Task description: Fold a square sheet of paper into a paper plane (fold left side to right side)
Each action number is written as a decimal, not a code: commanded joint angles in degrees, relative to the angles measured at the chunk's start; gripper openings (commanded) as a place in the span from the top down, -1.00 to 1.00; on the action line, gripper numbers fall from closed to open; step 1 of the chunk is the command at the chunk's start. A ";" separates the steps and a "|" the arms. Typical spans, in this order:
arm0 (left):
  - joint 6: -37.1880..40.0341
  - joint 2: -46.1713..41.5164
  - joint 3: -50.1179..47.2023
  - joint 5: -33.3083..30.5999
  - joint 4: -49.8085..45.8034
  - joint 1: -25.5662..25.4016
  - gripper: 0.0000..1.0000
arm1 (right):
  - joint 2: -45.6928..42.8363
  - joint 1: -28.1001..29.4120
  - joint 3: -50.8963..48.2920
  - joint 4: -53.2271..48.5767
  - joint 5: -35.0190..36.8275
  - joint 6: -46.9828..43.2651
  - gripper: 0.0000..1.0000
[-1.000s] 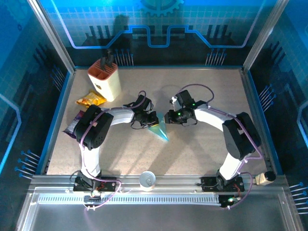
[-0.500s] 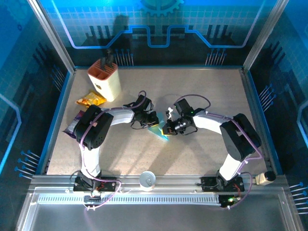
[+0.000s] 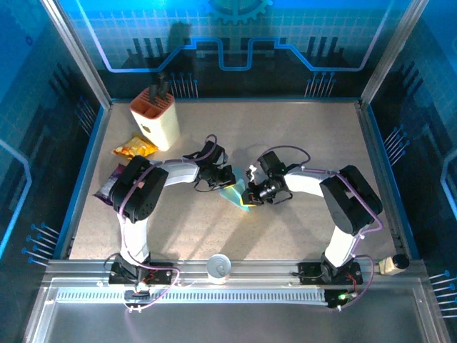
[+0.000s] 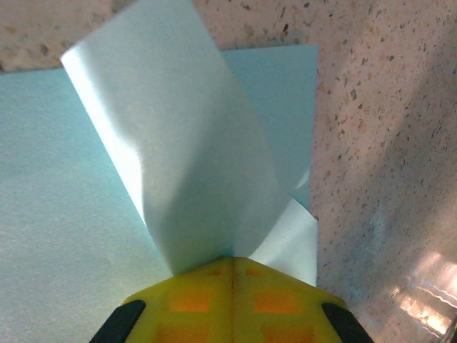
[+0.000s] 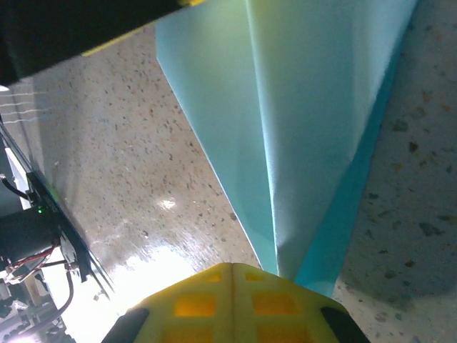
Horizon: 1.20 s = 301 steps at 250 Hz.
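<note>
The light-blue sheet of paper is folded into a narrow paper plane [image 3: 234, 194] and lies flat at the middle of the table. My left gripper [image 3: 227, 184] is shut, its yellow tips [image 4: 232, 259] down on the wide end, where a pale flap [image 4: 178, 143] curls up from them. My right gripper [image 3: 249, 196] is shut too, its tips [image 5: 233, 266] closed on the plane's pointed end [image 5: 307, 107], which runs under one finger. Paper runs between each pair of jaws.
A cream knife block [image 3: 156, 118] stands at the back left. A yellow snack packet [image 3: 134, 148] and a purple one [image 3: 108, 182] lie in front of it. A white cup [image 3: 218, 268] sits at the front rail. Blue walls enclose the table.
My right gripper has closed and moved left and nearer, from just off the plane onto its pointed end. The left gripper has stayed put on the wide end.
</note>
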 commanded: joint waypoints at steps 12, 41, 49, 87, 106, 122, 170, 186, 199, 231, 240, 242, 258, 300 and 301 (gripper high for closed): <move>1.72 0.67 -1.61 -3.68 -5.67 -0.36 0.84 | 1.06 0.66 -1.20 -1.12 1.43 -0.57 0.94; 1.67 0.72 -1.53 -3.51 -5.58 -0.42 0.84 | 0.89 0.65 -1.38 -1.90 2.54 -0.84 0.94; 1.67 0.78 -1.52 -3.60 -5.57 -0.35 0.84 | 0.85 0.71 -1.45 -2.15 2.71 -0.90 0.94; 1.68 0.87 -1.54 -3.68 -5.58 -0.51 0.84 | 0.53 0.83 -1.54 -3.08 3.44 -1.37 0.93; 1.69 0.88 -1.55 -3.69 -5.55 -0.44 0.84 | 0.59 0.67 -1.54 -3.27 3.53 -1.44 0.94; 1.66 0.89 -1.63 -3.68 -5.58 -0.41 0.84 | 0.57 0.83 -1.54 -3.40 3.50 -1.51 0.94; 1.68 0.72 -1.69 -3.69 -5.56 -0.36 0.84 | 1.08 1.09 -1.54 -3.54 3.74 -1.48 0.93; 1.65 0.72 -1.63 -3.67 -5.54 -0.43 0.84 | 1.17 1.16 -1.58 -3.63 3.86 -1.63 0.93; 1.69 0.70 -1.58 -3.69 -5.58 -0.47 0.84 | 1.26 1.19 -1.54 -3.75 4.15 -1.77 0.93; 1.69 0.72 -1.63 -3.69 -5.58 -0.37 0.85 | 1.87 1.22 -1.54 -3.85 4.52 -1.73 0.93; 1.68 0.70 -1.65 -3.69 -5.60 -0.40 0.85 | 2.00 1.27 -1.53 -3.84 4.42 -1.73 0.93; 1.69 0.76 -1.67 -3.69 -5.63 -0.44 0.85 | 2.01 1.27 -1.53 -3.80 4.40 -1.69 0.93; 1.71 0.72 -1.66 -3.67 -5.67 -0.36 0.84 | 2.23 1.36 -1.54 -3.72 4.54 -1.69 0.93; 1.69 0.80 -1.72 -3.66 -5.67 -0.34 0.84 | 2.33 1.38 -1.54 -3.85 4.94 -1.74 0.93; 1.73 0.80 -1.69 -3.67 -5.67 -0.35 0.85 | 2.31 1.37 -1.54 -3.85 4.96 -1.69 0.93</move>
